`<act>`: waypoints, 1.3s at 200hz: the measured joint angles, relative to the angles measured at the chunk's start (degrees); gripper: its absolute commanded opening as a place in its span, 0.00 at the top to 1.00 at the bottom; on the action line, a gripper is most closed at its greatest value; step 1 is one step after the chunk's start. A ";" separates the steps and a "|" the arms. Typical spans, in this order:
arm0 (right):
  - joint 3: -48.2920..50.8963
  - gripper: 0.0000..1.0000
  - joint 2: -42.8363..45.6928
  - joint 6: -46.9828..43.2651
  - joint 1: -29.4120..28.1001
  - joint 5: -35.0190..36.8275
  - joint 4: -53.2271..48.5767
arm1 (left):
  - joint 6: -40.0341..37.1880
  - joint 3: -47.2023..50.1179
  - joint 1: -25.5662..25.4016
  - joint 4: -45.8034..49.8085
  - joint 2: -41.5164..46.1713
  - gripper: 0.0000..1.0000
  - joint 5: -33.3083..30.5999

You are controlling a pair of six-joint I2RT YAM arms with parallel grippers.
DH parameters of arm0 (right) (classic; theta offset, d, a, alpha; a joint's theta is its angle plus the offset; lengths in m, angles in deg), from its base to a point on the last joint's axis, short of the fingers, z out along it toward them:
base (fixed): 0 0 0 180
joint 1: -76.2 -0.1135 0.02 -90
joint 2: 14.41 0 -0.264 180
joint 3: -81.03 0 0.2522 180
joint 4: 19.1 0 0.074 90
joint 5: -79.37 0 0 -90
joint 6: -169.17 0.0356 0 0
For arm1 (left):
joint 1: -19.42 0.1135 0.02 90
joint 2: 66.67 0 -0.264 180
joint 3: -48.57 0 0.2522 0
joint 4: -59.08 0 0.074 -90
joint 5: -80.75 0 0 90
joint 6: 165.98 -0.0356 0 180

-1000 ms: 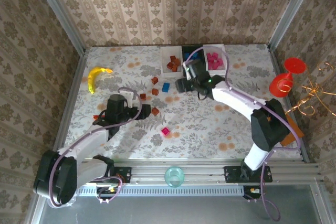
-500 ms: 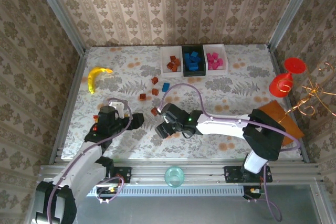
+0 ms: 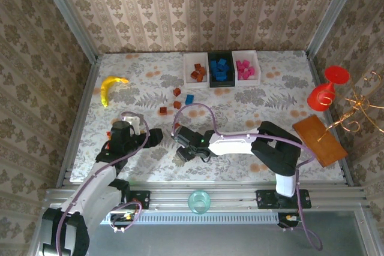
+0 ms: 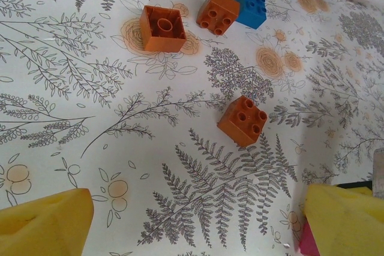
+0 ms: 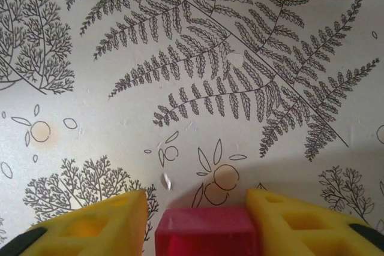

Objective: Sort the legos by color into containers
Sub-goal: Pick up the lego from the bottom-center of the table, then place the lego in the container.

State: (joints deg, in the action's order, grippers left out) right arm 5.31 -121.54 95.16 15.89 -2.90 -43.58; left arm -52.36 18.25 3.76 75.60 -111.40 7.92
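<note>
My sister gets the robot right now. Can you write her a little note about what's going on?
Left gripper: open, empty.
Right gripper: closing on a pink brick.
Done: orange bricks in the left white tray, blue bricks in the black tray, pink bricks in the right white tray.
Left: carry the pink brick to its tray, then sort the loose orange bricks and the loose blue brick.

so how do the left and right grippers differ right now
The left gripper stands wide open with nothing between its fingers; the right gripper is closing on a pink lego. Seen from above, the left gripper points right and the right gripper points left. Both have yellow fingers.
</note>
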 measured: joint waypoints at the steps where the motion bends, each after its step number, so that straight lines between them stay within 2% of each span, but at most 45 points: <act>1: 0.00 0.57 0.00 0.02 0.00 0.02 -0.02 | 0.00 0.00 0.00 0.00 0.00 0.08 0.02; 49: 0.59 0.64 1.27 -1.05 0.39 2.58 -0.13 | 1.20 0.00 -0.04 -2.84 -1.01 0.10 0.92; 77: 2.29 0.64 6.36 -1.62 3.58 2.67 -0.13 | 2.19 -0.35 -1.62 -6.51 -3.54 0.10 1.31; 114: 1.77 0.64 13.05 -2.54 15.37 2.73 0.44 | 2.32 -6.86 -7.50 -9.92 -12.46 0.10 1.05; 150: -3.08 0.64 13.60 -2.82 28.04 5.88 -0.07 | 2.12 -17.35 -13.07 -13.05 -21.94 0.11 0.81; 176: -10.03 0.65 10.71 -3.69 35.23 9.14 -0.96 | 1.84 -22.67 -15.39 -14.38 -27.43 0.11 0.66; 214: -21.27 0.65 1.29 -3.41 43.67 11.82 -1.92 | 0.04 -26.14 -16.96 -14.82 -32.89 0.12 0.37; 260: -34.36 0.65 -11.80 -1.90 49.90 12.74 -6.71 | -3.04 -27.32 -17.79 -14.97 -34.80 0.12 0.37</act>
State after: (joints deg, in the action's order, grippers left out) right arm -29.05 -133.35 93.26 65.79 9.84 -50.29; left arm -55.40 -9.07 -14.03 60.63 -146.20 8.29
